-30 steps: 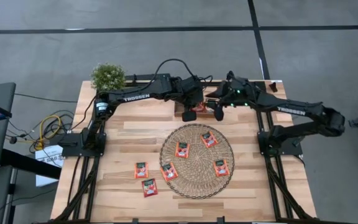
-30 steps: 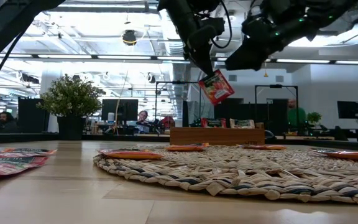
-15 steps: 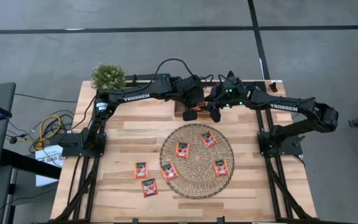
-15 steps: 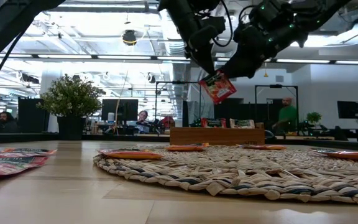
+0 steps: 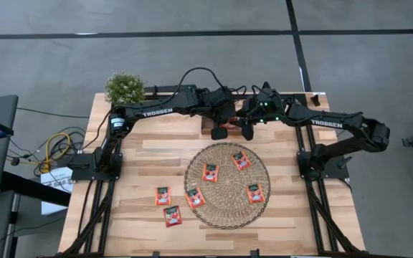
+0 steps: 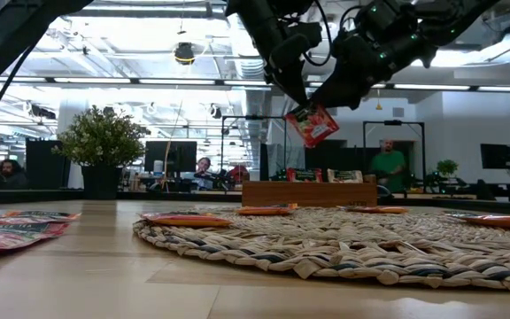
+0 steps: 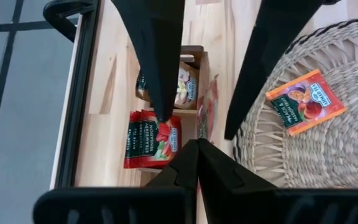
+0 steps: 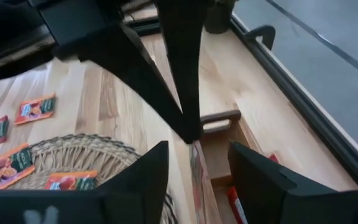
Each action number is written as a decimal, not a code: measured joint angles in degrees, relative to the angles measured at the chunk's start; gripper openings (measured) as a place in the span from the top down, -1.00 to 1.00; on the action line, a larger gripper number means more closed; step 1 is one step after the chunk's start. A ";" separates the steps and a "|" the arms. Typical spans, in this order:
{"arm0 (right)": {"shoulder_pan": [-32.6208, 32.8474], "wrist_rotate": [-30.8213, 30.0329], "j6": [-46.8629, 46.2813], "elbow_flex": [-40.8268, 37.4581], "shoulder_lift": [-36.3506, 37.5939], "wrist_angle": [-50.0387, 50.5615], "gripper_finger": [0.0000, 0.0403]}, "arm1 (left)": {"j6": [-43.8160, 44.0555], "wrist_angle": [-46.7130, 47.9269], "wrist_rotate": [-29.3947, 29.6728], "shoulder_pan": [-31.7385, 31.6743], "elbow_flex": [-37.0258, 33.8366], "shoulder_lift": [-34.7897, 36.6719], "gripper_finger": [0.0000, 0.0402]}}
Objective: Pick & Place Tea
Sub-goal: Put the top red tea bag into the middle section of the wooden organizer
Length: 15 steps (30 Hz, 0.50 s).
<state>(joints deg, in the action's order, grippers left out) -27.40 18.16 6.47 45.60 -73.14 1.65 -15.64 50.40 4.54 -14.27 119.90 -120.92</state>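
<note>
My left gripper (image 7: 196, 144) is shut on a red tea sachet (image 6: 312, 124) and holds it in the air over the small wooden tray (image 6: 312, 193) at the table's far side. My right gripper (image 8: 197, 149) is open. Its two fingers (image 7: 160, 74) stand on either side of the hanging sachet (image 8: 197, 171) without touching it. More sachets (image 7: 154, 134) stand in the tray. Several others lie flat on the round woven mat (image 5: 226, 185), and two (image 5: 163, 196) lie on the table to its left. My left gripper pinches the sachet's upper corner (image 6: 297, 111) between its two fingertips, slanting down from above. The sachet hangs tilted below the fingers, clear of the tray and the mat.
A potted plant (image 5: 125, 87) stands at the far left corner. The mat fills the middle of the table, and bare wood lies along the near edge. People stand in the room behind the table (image 6: 386, 164).
My right gripper has moved toward the table's left, up to the hanging sachet, and its fingers now stand on either side of it. My left gripper and the sachet have stayed in place.
</note>
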 joint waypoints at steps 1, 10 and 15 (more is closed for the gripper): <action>0.00 0.00 -0.06 0.00 0.00 -0.25 0.26 | 0.00 -0.05 -0.02 0.01 0.00 0.00 1.00; 0.00 -0.01 -0.45 0.00 0.00 -0.35 0.62 | 0.00 -0.96 -0.13 -0.01 0.00 0.04 1.00; 0.00 -0.01 0.06 0.00 0.02 -0.34 0.93 | 0.00 -0.95 -0.09 -0.03 0.00 0.04 1.00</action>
<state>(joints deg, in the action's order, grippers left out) -27.40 18.15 6.53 45.60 -73.12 1.30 -15.64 49.45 4.45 -14.31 119.90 -120.88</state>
